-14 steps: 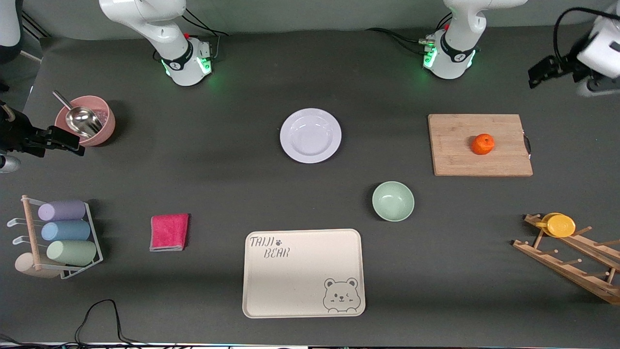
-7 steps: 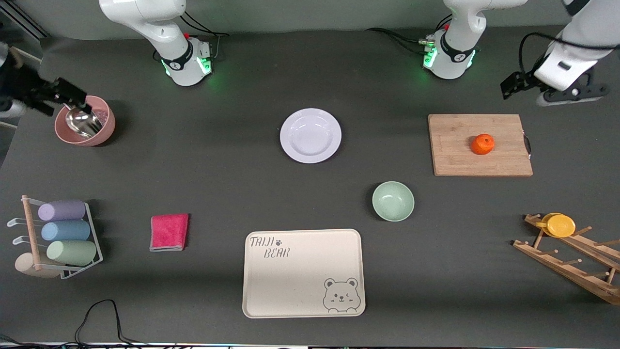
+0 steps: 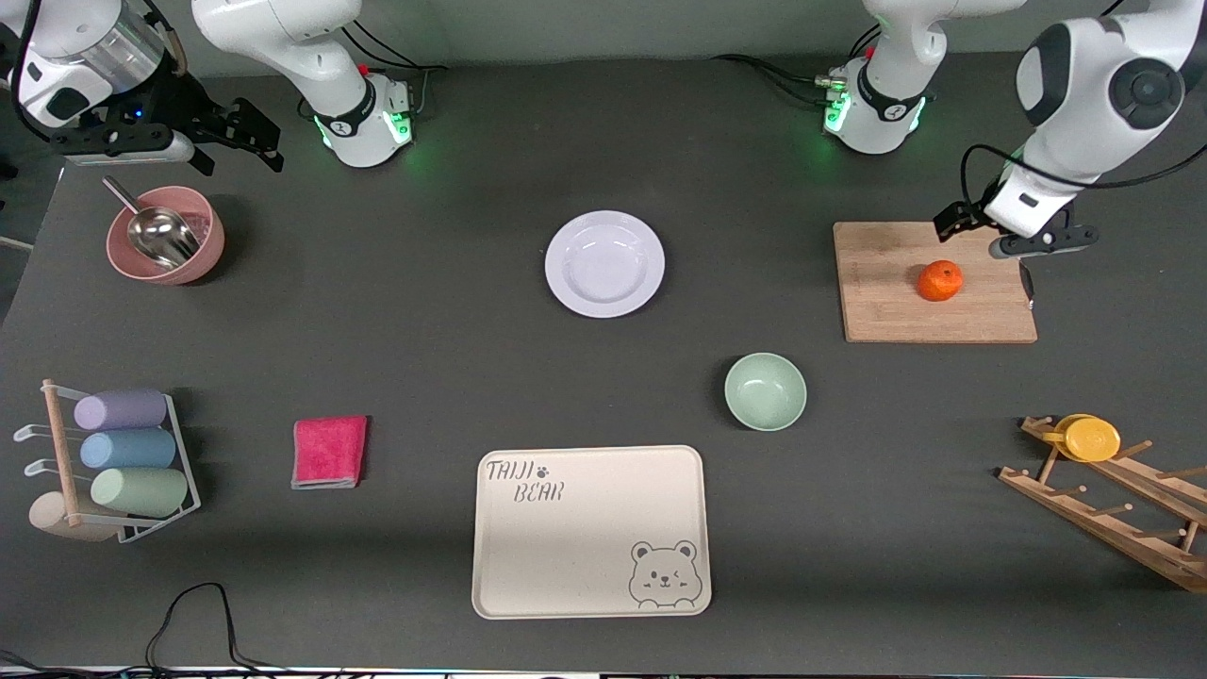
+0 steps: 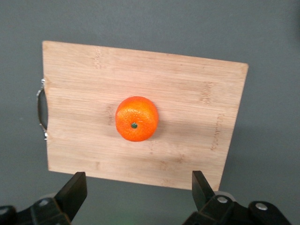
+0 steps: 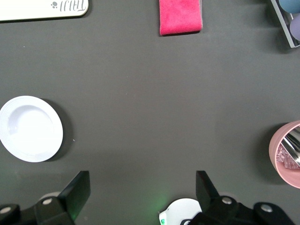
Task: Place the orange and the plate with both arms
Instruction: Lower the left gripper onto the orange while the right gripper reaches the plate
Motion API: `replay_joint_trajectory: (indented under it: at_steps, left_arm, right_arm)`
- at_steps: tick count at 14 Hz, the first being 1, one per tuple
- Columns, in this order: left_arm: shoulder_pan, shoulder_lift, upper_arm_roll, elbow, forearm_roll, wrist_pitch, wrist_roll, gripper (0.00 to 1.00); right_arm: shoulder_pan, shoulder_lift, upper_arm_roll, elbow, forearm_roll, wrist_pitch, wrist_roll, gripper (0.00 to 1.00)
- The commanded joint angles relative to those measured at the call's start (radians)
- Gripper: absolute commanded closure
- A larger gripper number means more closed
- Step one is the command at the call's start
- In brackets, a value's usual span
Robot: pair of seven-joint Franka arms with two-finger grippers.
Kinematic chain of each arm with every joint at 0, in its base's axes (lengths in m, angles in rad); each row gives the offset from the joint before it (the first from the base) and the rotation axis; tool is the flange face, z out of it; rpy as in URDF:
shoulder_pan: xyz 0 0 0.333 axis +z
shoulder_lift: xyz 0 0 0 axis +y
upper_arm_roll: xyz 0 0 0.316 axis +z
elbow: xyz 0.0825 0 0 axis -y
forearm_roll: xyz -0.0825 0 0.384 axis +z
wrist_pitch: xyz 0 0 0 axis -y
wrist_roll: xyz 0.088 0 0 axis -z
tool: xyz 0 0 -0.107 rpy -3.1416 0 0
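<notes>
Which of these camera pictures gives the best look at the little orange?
The left wrist view: the orange fills the middle, dimpled skin and stem dot clear, sitting on the wooden cutting board. The front view shows it small, on that board, beside the open left gripper. The right wrist view misses it.

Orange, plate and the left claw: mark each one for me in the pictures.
orange [image 3: 940, 280], front view, middle of the fruit on the cutting board [image 3: 886, 302].
plate [image 3: 604, 263], front view, shallow centre.
left claw [image 4: 139, 190], left wrist view, midway between its open fingertips.
</notes>
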Motion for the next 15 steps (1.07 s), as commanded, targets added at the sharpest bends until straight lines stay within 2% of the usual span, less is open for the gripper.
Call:
replay_joint_trajectory:
  at_steps: [1, 3, 5, 8, 11, 15]
  left_arm:
    - [0.014, 0.119, -0.005, -0.015, 0.005, 0.126, 0.012, 0.00]
    - [0.017, 0.200, -0.005, -0.029, 0.007, 0.225, 0.014, 0.00]
    - [0.017, 0.270, -0.005, -0.035, 0.007, 0.301, 0.015, 0.00]
    - [0.017, 0.316, -0.005, -0.052, 0.008, 0.351, 0.023, 0.00]
    - [0.072, 0.333, -0.005, -0.055, 0.008, 0.368, 0.082, 0.00]
    - [0.080, 0.362, -0.005, -0.055, 0.008, 0.395, 0.092, 0.00]
  right_arm:
    - [0.033, -0.014, -0.003, -0.023, -0.009, 0.002, 0.031, 0.00]
    - [0.047, -0.014, -0.011, -0.050, 0.009, 0.003, 0.031, 0.00]
    - [0.047, -0.011, -0.014, -0.093, 0.119, 0.016, 0.019, 0.00]
    - [0.047, 0.002, -0.016, -0.153, 0.188, 0.058, -0.024, 0.00]
    - [0.046, 0.012, -0.071, -0.274, 0.331, 0.163, -0.160, 0.00]
    - [0.046, 0.098, -0.077, -0.395, 0.564, 0.319, -0.378, 0.00]
